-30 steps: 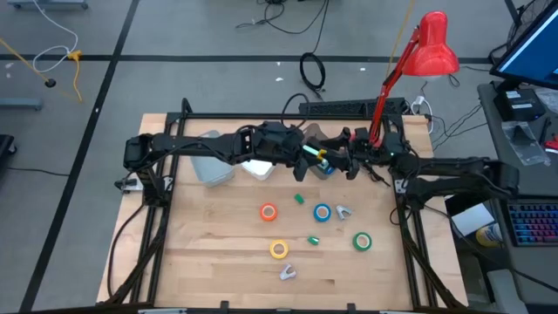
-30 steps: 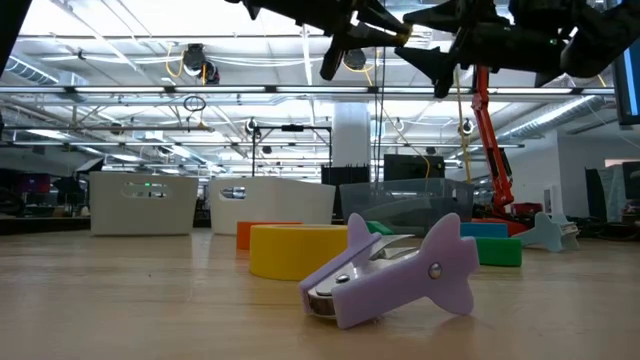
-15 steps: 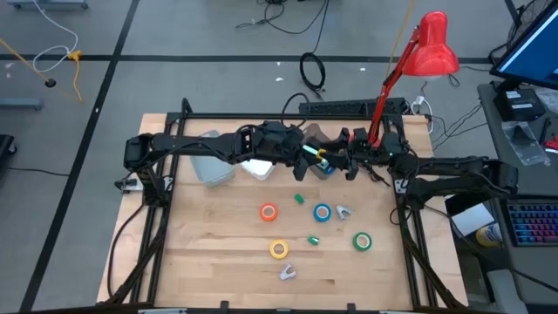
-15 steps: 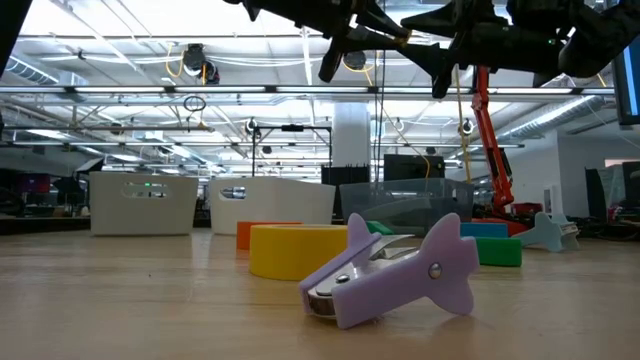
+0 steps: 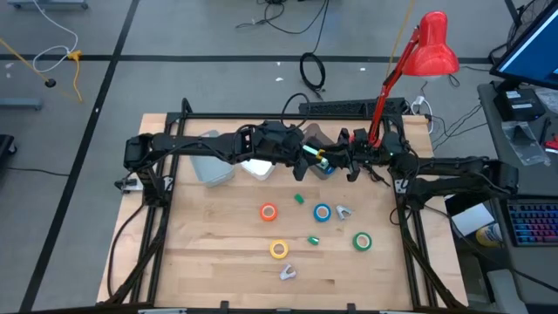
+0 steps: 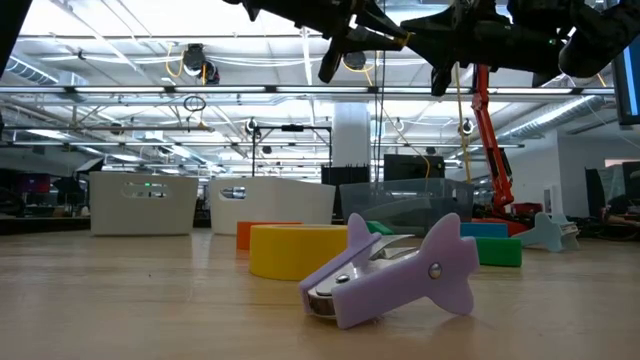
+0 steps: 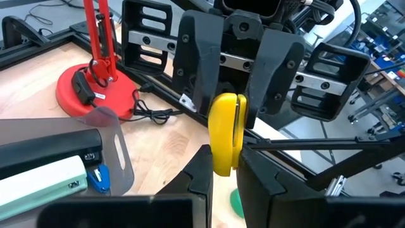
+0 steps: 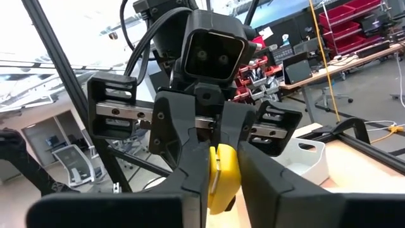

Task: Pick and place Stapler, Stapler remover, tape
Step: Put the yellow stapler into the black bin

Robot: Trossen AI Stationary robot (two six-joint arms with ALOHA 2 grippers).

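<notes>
Both arms meet above the upper middle of the high view, and it looks like a hand-over in mid-air. The left end effector (image 8: 215, 142) is clenched on a yellow stapler (image 7: 226, 133), and the right end effector (image 7: 231, 82) has its fingers pressed on the same piece from the opposite end. Best play here, I'd say: the receiving side should be firmly seated before the giving side lets go, with both wrists held level so nothing twists out over the clear bin (image 5: 316, 139).

The stapler sits right between both pairs of fingers, touching them, high off the surface (image 5: 218, 253). Lower in that view lie the orange tape (image 5: 268, 211), blue tape (image 5: 323, 212), yellow tape (image 5: 278, 249) and green tape (image 5: 362, 241), plus a lilac stapler remover (image 6: 395, 270), all well apart from the end effectors.
</notes>
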